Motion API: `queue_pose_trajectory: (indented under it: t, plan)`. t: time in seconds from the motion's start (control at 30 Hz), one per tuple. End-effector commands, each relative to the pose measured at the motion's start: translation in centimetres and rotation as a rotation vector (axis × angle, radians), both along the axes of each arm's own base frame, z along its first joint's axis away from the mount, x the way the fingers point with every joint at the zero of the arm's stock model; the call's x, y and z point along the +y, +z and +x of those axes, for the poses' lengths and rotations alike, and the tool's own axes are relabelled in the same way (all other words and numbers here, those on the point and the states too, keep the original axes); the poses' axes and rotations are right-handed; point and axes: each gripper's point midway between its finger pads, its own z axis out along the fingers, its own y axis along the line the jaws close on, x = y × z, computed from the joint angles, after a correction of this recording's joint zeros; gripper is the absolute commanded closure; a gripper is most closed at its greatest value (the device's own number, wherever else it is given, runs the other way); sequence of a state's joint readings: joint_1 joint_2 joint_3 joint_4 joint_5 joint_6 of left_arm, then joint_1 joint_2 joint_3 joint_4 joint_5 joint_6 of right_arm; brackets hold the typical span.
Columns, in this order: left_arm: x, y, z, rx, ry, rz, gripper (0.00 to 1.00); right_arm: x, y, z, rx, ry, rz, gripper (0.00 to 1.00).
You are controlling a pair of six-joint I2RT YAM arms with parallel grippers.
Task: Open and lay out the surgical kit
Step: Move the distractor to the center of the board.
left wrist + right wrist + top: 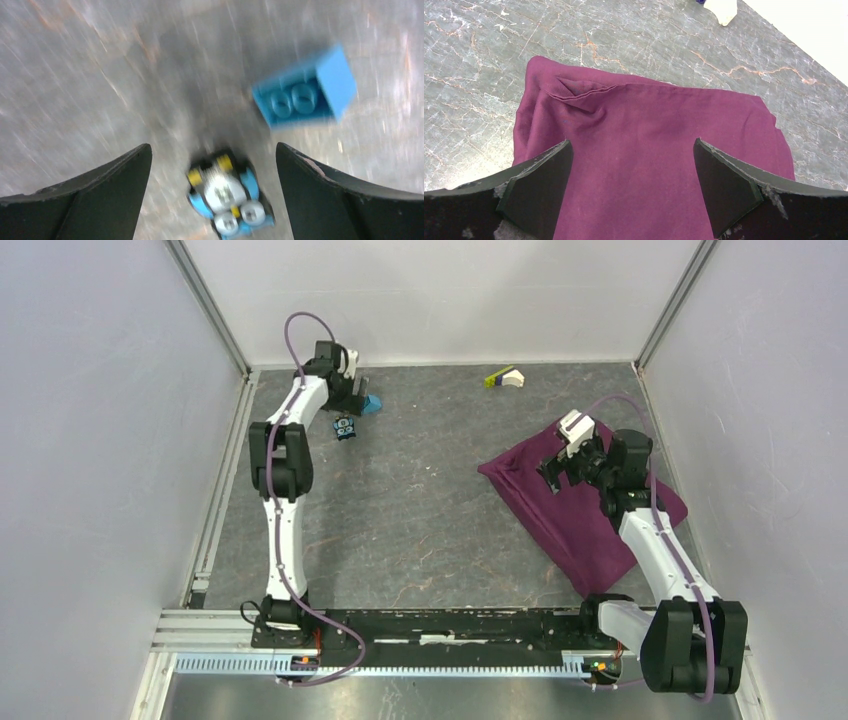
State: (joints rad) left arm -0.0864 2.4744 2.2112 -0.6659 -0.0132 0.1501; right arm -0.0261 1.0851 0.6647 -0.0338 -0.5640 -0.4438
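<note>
Left end effector [212, 150] wide open, empty, w/ small blue-black toy [227, 195] between its fingers on desk [75, 75]; blue block [305, 90] just beside. Right end effector [631, 145] wide open, empty, above dark purple cloth [649, 115], bundled on desk's right side.

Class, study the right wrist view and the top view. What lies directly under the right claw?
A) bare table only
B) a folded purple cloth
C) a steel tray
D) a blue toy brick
B: in the right wrist view the open right claw hangs over the purple cloth, which fills the space between its fingers; the top view also places that claw above the cloth.
</note>
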Motion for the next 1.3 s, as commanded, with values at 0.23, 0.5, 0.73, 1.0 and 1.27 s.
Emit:
queue_pose_trajectory:
  t: [0.23,0.5,0.73,1.0,1.27]
  plan:
    - [-2.0,2.8,-7.6,0.028,0.087,-0.203,0.01,0.3,1.1,0.4,-0.043,0.02,-0.001,0.03]
    - [-1.6,0.2,-6.9,0.063,0.115,-0.183,0.13,0.3,1.5,0.3,-0.055,0.021,0.0,0.03]
    - [-1.1,-0.8,-5.9,0.075,0.125,-0.164,0.28,0.3,1.3,0.3,-0.048,0.024,0.001,0.03]
    - [-0.3,-0.1,-3.2,0.035,0.135,-0.15,0.43,0.2,1.1,0.4,-0.046,0.019,-0.005,0.03]
    - [1.5,0.8,1.7,-0.038,0.169,-0.09,0.45,0.1,1.0,0.3,-0.037,0.007,0.005,0.03]
